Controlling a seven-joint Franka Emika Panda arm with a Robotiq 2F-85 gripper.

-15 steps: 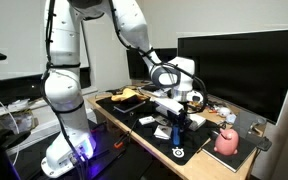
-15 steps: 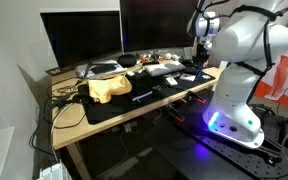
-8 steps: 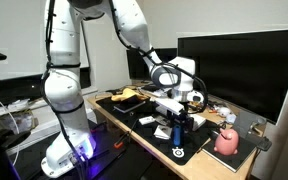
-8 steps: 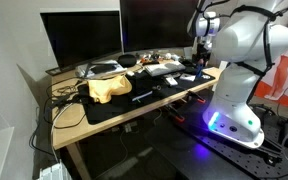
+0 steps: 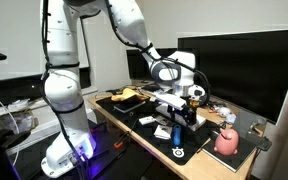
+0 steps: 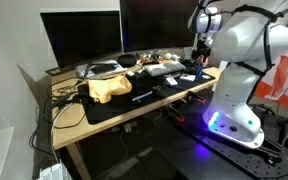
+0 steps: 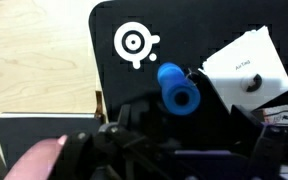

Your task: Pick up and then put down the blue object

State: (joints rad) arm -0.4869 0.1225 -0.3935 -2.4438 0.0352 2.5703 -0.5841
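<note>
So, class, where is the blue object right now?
In the wrist view the blue object sits on the black mat, just right of centre, between the white round logo and the white box.

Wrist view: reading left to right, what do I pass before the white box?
Pink rounded thing at the bottom edge → white round logo on the black mat → blue object → white box.
</note>
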